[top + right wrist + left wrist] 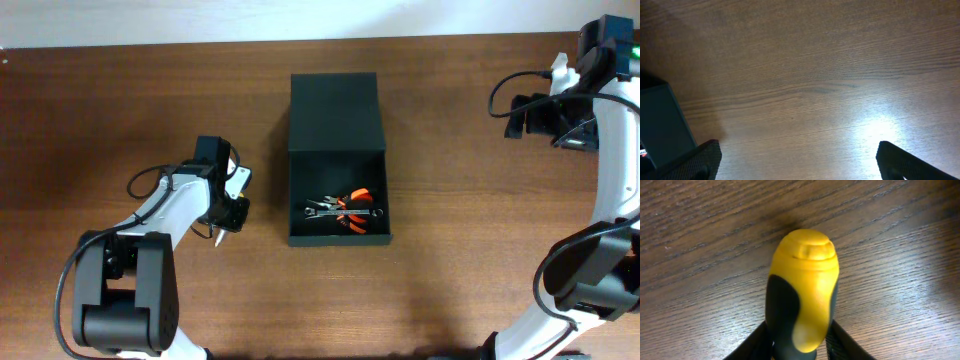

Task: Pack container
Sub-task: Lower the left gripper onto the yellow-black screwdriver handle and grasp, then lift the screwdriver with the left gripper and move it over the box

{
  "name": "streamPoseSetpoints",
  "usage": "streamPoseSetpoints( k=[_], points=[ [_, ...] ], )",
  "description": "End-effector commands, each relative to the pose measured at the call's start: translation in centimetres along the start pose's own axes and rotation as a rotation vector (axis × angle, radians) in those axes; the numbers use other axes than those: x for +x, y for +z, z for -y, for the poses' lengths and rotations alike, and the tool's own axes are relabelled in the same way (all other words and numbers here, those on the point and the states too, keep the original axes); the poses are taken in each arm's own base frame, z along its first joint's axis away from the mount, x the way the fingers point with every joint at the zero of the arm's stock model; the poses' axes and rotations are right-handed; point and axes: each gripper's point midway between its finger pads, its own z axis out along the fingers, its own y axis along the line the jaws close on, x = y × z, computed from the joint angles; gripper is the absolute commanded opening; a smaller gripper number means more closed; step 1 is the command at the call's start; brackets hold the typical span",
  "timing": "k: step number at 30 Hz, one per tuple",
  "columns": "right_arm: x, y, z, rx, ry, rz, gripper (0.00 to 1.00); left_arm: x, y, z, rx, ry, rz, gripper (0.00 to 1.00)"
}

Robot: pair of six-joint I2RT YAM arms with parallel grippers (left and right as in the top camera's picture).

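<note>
The container (335,175) sits mid-counter (120,100), long axis running near to far, flap lid (335,110) open toward the far edge; the left tool (228,213) grips a yellow-black handle (805,295), and the right tool (797,160) is spread wide, empty.

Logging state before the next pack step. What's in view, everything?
container: 1, dark green-black, table centre, open
lid: 1, same colour, lying flat on the container's far side
pliers: 1, orange handles, inside container, robot-side end
wrenches: at least 2, silver, inside container with the pliers
tool handle: 1, yellow and black, in left claw, left of container
table: 1, brown wood
left claw: 1, black, shut on tool handle
right claw: 1, black, open over bare table, far right
</note>
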Motion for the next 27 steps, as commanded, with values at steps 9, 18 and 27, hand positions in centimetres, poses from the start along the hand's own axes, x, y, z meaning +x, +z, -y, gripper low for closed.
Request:
streamPoseSetpoints(
  k=[9, 18, 27],
  points=[
    [0.1, 0.0, -0.4, -0.010, -0.004, -0.003, 0.99, 1.0, 1.3, -0.6, -0.031, -0.004, -0.051, 0.05],
    [0.1, 0.0, -0.3, -0.010, -0.018, -0.005, 0.99, -1.3, -1.5, -0.9, -0.039, -0.035, -0.012, 0.02],
    [0.1, 0.0, -0.3, -0.010, -0.018, -0.005, 0.99, -8.6, -14.8, 2.6, -0.058, 0.150, 0.179, 0.02]
  ],
)
